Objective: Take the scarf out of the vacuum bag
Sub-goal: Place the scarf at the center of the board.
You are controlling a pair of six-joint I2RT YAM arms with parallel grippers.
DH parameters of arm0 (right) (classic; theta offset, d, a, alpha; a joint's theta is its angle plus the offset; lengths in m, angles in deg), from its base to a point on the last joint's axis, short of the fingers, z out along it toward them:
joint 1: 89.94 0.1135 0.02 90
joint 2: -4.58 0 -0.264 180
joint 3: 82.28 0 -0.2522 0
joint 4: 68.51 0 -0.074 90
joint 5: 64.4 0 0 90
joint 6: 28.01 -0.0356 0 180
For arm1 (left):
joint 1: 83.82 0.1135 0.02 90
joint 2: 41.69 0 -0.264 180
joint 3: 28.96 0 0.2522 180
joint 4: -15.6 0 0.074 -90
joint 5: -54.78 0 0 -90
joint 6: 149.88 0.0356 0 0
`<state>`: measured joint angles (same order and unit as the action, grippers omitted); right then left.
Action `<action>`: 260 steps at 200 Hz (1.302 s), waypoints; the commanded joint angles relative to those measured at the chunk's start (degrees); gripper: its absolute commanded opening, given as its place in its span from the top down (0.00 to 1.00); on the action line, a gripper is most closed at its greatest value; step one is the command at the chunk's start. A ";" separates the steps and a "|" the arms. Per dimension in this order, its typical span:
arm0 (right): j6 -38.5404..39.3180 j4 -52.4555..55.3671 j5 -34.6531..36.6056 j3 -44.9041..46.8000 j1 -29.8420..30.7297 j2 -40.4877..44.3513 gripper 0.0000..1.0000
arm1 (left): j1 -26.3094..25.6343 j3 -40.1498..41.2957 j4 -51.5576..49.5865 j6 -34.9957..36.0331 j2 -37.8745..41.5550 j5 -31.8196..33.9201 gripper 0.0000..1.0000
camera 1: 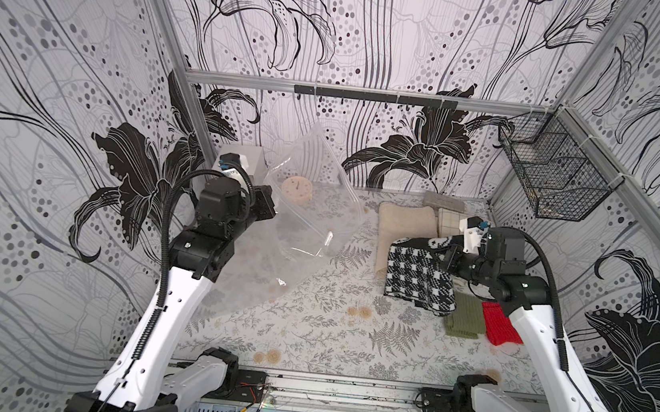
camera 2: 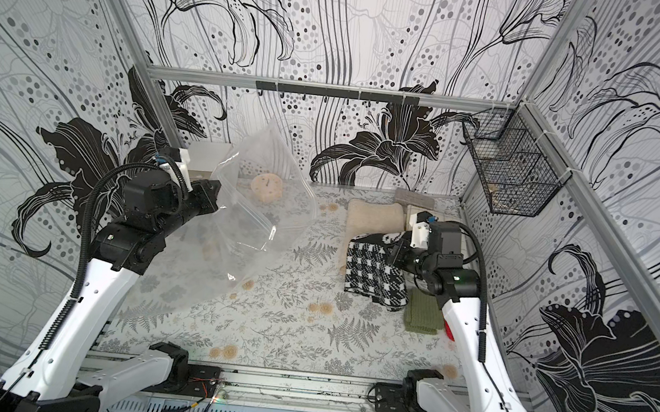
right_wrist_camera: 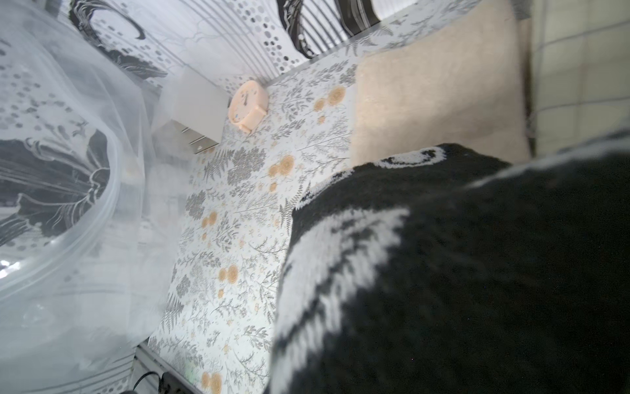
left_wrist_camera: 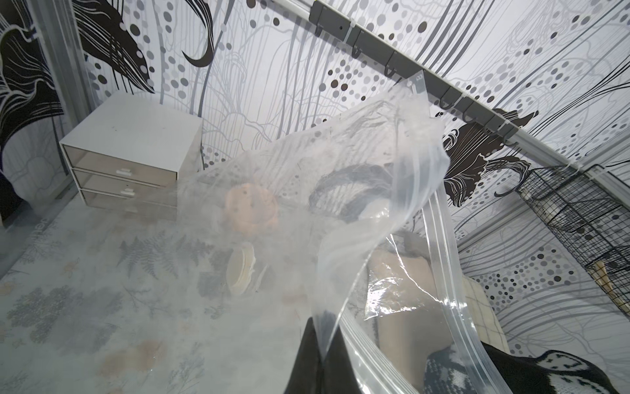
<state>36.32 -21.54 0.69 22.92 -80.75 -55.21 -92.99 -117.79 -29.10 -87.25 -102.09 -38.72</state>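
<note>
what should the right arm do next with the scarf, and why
Probably lower the right gripper and open it, laying the scarf down. The scarf is already clear of the vacuum bag, which the left gripper holds up well apart, and its lower end seems to touch the table.

Clear vacuum bag [left_wrist_camera: 341, 191] hanging crumpled in the air, film pinched tight in the left gripper [left_wrist_camera: 322, 341], white valve disc [left_wrist_camera: 240, 269] on it, peach clock [left_wrist_camera: 250, 208] blurred behind, white drawer unit [left_wrist_camera: 136, 136] alongside, black-and-white scarf [left_wrist_camera: 545, 371] beyond the zip edge
</note>
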 commanded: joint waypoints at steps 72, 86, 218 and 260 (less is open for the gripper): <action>-8.11 -21.27 -11.33 -6.72 13.77 -14.41 1.00 | 1.52 -2.36 1.00 -0.30 2.31 -2.71 1.00; -9.38 -24.70 -13.25 -8.28 15.65 -18.02 1.00 | 1.50 -2.36 0.86 -0.31 2.27 -2.66 1.00; -20.13 -45.03 -20.33 -8.61 20.44 -29.89 1.00 | 1.61 -1.22 1.45 -1.09 2.22 -2.65 1.00; -24.01 -53.29 -22.54 -8.25 21.65 -34.61 1.00 | 1.60 -1.49 1.81 -1.38 1.95 -3.08 1.00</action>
<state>15.66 -64.51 -18.54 15.08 -59.66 -87.93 -92.01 -118.71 -29.12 -88.02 -100.45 -40.87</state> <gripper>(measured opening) 0.093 0.049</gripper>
